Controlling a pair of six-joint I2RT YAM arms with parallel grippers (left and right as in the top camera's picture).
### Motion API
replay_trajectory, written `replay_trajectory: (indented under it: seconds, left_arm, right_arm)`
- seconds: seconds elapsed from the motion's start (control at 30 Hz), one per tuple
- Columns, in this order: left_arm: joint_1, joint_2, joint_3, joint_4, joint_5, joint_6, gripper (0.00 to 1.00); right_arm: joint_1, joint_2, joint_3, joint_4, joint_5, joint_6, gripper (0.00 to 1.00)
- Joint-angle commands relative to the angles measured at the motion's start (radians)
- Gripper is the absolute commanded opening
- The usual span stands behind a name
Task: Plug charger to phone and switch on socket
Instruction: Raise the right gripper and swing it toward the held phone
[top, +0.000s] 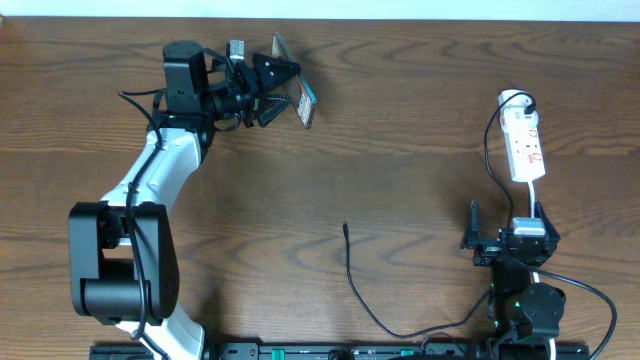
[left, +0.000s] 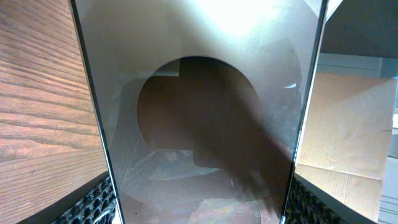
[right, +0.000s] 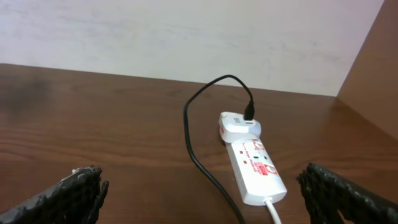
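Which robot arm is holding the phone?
The left arm: its fingers pinch the phone. The right arm has open, empty fingers near the socket.

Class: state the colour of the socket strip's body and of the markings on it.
The socket is white with red marks; clearest in the right wrist view.

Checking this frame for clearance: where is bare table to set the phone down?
Widest bare table lies between the held phone and the socket, beyond the charger tip. Also free: between left arm and charger. Crowded: around the socket and the right gripper.
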Motion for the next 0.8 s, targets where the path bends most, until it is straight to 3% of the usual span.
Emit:
replay_trajectory:
  seconds: [0.0, 0.13, 0.47, 0.67, 0.77]
  left_arm:
    - [0.009, -0.016, 0.007, 0.011, 0.036, 0.021, 0.07]
    - [0.009, -0.016, 0.007, 0.014, 0.036, 0.021, 0.07]
    - [0.013, -0.016, 0.007, 0.014, 0.040, 0.021, 0.07]
    - [0.013, -0.016, 0.007, 0.015, 0.039, 0.019, 0.07]
    - [0.013, -0.016, 0.007, 0.015, 0.039, 0.013, 0.07]
  right_arm:
    - [0.011, -0.005, -0.001, 0.002, -0.046, 0.103, 0.99]
    - [0.011, -0.005, -0.001, 0.005, -0.155, 0.249, 0.99]
    - [0.011, 0.020, 0.002, 0.114, -0.470, 0.387, 0.99]
    - [0.011, 0.183, 0.074, 0.164, -0.620, 0.389, 0.99]
    - [0.011, 0.387, 0.201, 0.169, -0.712, 0.336, 0.99]
